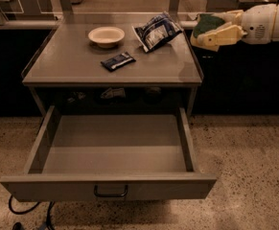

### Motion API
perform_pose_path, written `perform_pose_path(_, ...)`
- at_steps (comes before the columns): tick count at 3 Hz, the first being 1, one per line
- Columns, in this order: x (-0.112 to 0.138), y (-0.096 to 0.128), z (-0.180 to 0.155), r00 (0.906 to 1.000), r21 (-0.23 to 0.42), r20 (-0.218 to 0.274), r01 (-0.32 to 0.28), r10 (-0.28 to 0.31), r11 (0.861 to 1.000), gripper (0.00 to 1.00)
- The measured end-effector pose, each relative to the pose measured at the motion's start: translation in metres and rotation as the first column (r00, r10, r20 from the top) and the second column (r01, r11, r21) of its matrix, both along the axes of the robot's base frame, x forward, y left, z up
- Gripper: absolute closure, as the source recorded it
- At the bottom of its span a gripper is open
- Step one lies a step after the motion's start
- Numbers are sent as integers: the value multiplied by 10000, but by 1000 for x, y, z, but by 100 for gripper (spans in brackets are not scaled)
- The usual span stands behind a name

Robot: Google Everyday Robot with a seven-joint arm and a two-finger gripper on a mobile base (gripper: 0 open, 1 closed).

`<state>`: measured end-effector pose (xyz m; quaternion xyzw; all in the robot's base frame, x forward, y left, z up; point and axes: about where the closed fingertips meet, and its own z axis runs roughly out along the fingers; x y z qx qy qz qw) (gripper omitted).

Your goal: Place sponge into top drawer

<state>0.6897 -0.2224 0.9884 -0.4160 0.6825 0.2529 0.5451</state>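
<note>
My gripper [210,31] is in the air at the upper right, just past the table's right edge, with the arm coming in from the right. Its cream fingers [223,34] are shut on the sponge [207,23], whose dark green layer shows on top. The top drawer [111,187] is pulled wide open below the tabletop, its inside bare, its dark handle [110,191] at the centre of the front panel. The gripper is well above and to the right of the drawer.
On the grey tabletop [76,61] stand a cream bowl [106,35], a blue-and-white snack bag [156,31] and a dark blue flat packet [118,60]. A raised rim runs along the table's sides. Speckled floor lies around; cables [31,214] trail at lower left.
</note>
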Motion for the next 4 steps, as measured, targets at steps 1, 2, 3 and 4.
perform_pose_path(1,-21,-5,7,9946,-899,1016,317,-225,9954,100)
perform_pose_path(2,-58,-22,21,9570,-2101,2822,1306,-678,9689,100)
perform_pose_path(3,-89,-30,-18,9445,-2855,3197,1719,-754,9428,100)
perform_pose_path(4,-101,-12,-61,9664,-3097,2537,1219,-415,9430,100)
